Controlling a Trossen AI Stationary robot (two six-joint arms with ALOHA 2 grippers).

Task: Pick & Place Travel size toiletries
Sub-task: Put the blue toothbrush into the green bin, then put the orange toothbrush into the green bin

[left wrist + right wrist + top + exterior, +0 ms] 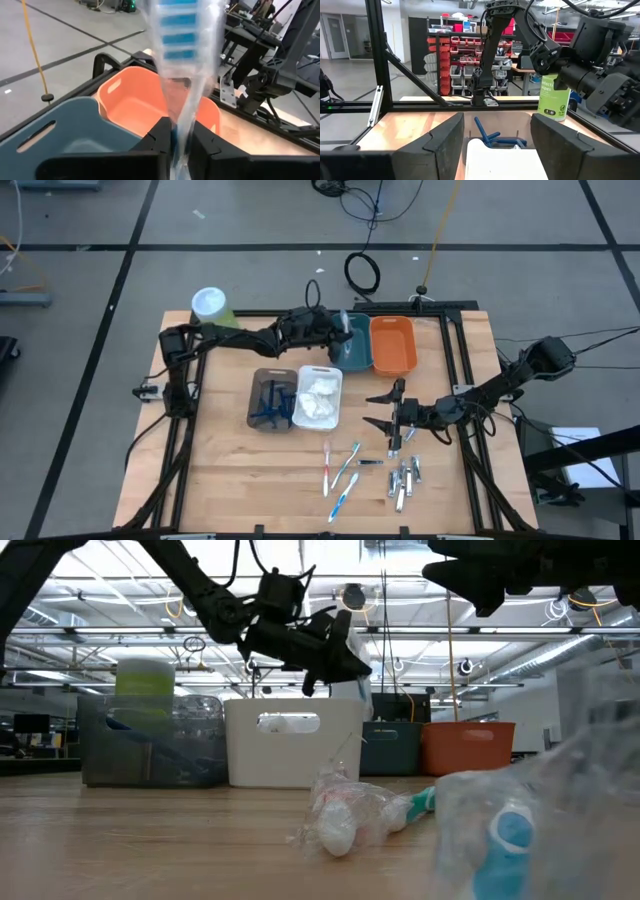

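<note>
A wrapped blue toothbrush point(186, 55) sits clamped in the left gripper point(181, 142) above the teal bin point(350, 350); right gripper point(386, 409) is spread; loose toothbrushes point(338, 470) and nail clippers remain.

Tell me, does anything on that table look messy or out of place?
Mostly tidy: four bins sit in order. The loose bits are wrapped toothbrushes and small silvery nail clippers lying scattered at angles on the wooden table near its front edge, unsorted. The left gripper holds one wrapped blue toothbrush above the teal bin.
</note>
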